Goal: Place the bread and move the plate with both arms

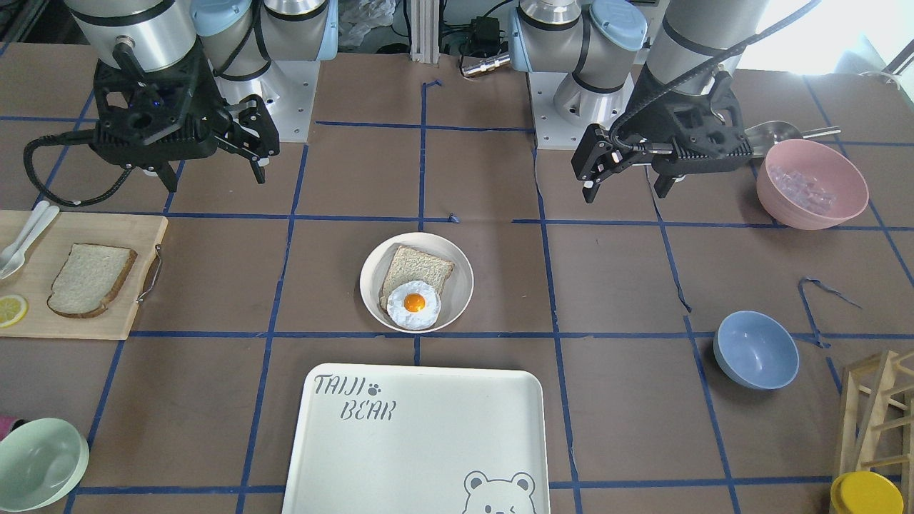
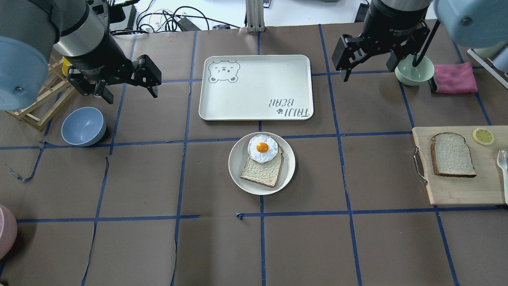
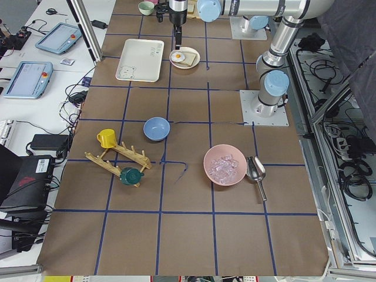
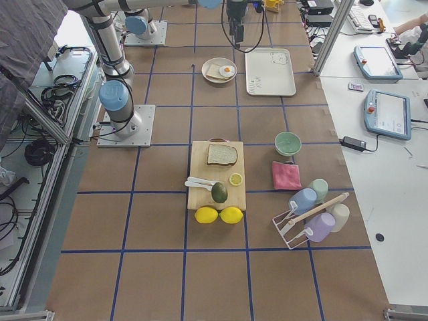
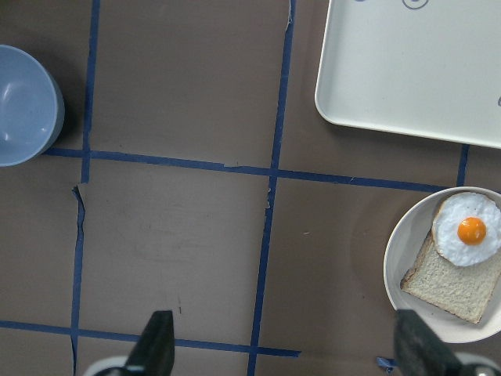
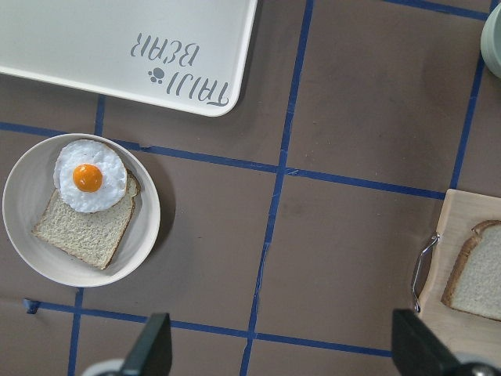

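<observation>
The bread (image 2: pixel 452 155), a pale slice with dark crust, lies on a wooden cutting board (image 2: pixel 456 188) at the table's right; it also shows in the front view (image 1: pixel 89 278) and the right wrist view (image 6: pixel 479 272). The cream plate (image 2: pixel 235 163) sits mid-table and holds a smaller tan slice (image 2: pixel 262 172) with a fried egg (image 2: pixel 262 148) on it. My left gripper (image 2: pixel 130 93) hangs open and empty above the table, left of the tray. My right gripper (image 2: pixel 369 69) hangs open and empty, right of the tray. Both are well away from the plate (image 1: pixel 463 285) and the bread.
A bear-printed tray (image 2: pixel 256 91) lies just beyond the plate. A blue bowl (image 2: pixel 83 126) and a wooden rack (image 2: pixel 35 107) are at the left. A pale green bowl (image 2: pixel 414 70), a pink cloth (image 2: pixel 454 77) and a lemon slice (image 2: pixel 483 136) are at the right.
</observation>
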You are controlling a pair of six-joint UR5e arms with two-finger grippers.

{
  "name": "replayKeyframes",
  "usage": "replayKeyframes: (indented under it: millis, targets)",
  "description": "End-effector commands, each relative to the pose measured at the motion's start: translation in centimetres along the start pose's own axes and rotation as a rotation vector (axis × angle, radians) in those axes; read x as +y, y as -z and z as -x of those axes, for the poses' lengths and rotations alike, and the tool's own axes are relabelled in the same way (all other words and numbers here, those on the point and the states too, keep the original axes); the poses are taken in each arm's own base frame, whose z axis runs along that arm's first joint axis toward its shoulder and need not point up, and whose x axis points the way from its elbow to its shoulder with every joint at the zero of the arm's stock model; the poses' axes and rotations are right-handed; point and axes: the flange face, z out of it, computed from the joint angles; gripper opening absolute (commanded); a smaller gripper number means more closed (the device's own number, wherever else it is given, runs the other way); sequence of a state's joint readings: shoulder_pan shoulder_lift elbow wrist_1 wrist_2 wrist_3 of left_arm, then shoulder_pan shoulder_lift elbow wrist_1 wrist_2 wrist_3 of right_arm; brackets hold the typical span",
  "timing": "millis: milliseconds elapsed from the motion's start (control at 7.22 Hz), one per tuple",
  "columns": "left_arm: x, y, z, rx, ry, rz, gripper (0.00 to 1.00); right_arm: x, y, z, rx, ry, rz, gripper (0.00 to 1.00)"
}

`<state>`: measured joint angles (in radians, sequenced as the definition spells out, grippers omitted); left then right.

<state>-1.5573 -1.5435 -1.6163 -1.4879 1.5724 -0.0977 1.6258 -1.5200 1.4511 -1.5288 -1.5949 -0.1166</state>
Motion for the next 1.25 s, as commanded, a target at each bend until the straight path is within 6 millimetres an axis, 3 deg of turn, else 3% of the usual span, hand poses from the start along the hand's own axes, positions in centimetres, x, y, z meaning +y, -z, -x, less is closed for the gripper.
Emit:
replayKeyframes:
  millis: [0, 692, 1108]
  targets:
    - [0.01, -0.01, 0.02, 0.0, -0.001, 0.0, 1.0, -0.04, -0.08, -0.09, 0.002, -0.001, 0.003, 1.0]
    - [-0.04, -0.26, 0.03, -0.002, -0.007, 0.006, 1.0, 0.11, 0.87, -0.28, 0.008, -0.028, -0.029, 1.0]
    - [0.0, -0.03, 0.1, -0.002, -0.005, 0.002, 1.0, 0.19, 0.46, -0.1, -0.003, -0.026, -0.013, 1.0]
